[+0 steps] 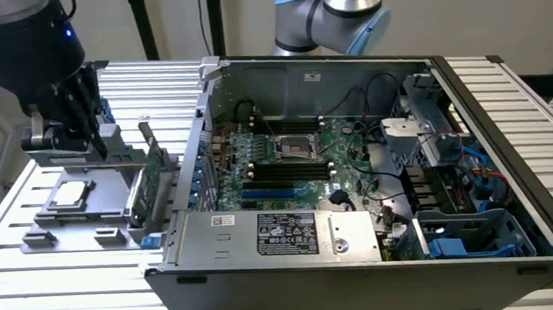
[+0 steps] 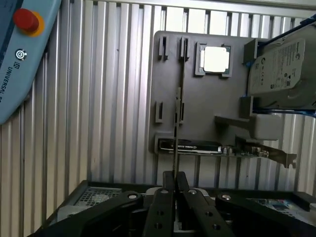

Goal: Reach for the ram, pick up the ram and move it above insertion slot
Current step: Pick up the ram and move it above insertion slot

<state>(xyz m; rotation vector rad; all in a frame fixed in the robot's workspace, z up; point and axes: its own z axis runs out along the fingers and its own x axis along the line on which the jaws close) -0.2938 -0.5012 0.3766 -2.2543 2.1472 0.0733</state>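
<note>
The robot's arm comes in from the top of the exterior view's left, its dark wrist section pointing downward with a small blue light glowing on its side. The gripper hangs below it, aimed straight down. From the wrist view, the gripper has its two black fingers drawn close together, pinching a thin edge between their tips.

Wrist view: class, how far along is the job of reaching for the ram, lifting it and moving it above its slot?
Done: the reach. The gripper is over the grey fixture tray, shut on the ram, a long thin circuit-board stick seen edge-on. In hand: the pick-up; whether the ram has left its holder cannot be told. Left: the move to the motherboard's dark slots in the open computer case.
</note>
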